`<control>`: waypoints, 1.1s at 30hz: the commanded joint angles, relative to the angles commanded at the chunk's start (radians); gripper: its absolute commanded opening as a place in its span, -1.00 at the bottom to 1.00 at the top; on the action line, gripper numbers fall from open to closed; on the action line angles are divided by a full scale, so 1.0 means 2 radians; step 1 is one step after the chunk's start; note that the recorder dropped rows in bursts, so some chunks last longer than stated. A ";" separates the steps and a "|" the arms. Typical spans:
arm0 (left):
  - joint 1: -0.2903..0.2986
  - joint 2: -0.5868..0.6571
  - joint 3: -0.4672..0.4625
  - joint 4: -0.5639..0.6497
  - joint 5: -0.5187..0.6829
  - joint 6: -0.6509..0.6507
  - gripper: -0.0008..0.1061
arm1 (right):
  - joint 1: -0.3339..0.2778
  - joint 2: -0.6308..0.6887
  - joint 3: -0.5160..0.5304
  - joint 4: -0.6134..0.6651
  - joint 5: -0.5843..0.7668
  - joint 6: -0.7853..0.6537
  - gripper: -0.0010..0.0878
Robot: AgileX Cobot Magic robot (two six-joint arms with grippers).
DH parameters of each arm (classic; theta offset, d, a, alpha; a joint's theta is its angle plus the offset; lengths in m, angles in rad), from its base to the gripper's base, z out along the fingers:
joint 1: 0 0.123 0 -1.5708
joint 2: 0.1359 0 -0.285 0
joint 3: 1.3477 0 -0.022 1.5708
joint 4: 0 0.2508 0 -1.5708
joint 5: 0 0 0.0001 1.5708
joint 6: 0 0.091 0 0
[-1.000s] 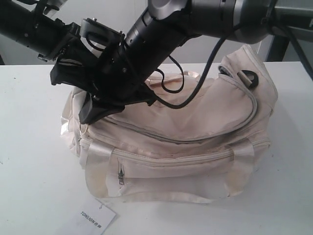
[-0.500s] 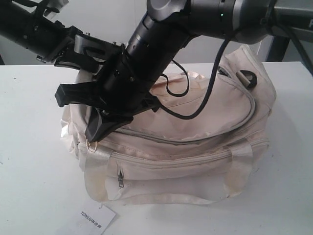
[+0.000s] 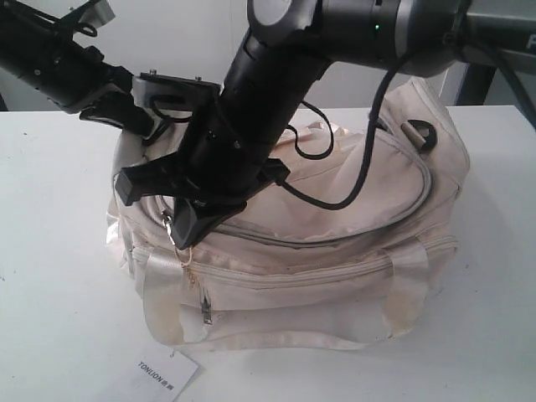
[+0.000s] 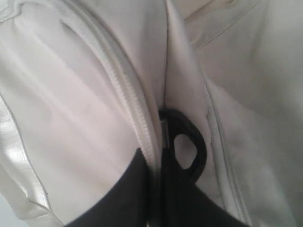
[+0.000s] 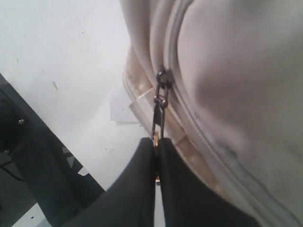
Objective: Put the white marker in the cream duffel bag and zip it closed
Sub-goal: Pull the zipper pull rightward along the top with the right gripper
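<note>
The cream duffel bag point(image 3: 335, 251) lies on the white table point(image 3: 50, 276). My right gripper point(image 3: 180, 236) reaches across to the bag's left end and is shut on the metal zipper pull point(image 3: 171, 226). The right wrist view shows that gripper point(image 5: 156, 142) pinching the pull point(image 5: 160, 111) just below the slider. My left gripper point(image 3: 141, 124) is shut on the bag's fabric at the upper left end. In the left wrist view it point(image 4: 156, 158) grips the seam beside a black D-ring point(image 4: 189, 146). The curved zipper point(image 3: 360, 230) is still open ahead of the slider. The white marker is out of view.
A white paper tag point(image 3: 167, 377) lies on the table in front of the bag's left corner. A second black D-ring point(image 3: 421, 134) sits on the bag's right end. A black cable point(image 3: 360, 167) from the right arm hangs over the bag's top.
My right gripper has moved down and a little right along the bag's left end with the zipper pull in it. The left gripper has stayed in place and the bag's left end has bunched up.
</note>
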 joint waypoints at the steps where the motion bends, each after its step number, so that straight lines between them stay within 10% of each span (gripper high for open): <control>1: 0.000 0.000 0.000 0.001 0.000 0.000 -0.99 | 0.000 -0.002 0.000 -0.002 0.000 0.000 -0.98; 33: 0.000 0.000 0.000 0.072 0.001 0.004 -0.99 | 0.000 -0.115 0.089 -0.200 0.000 0.044 -0.98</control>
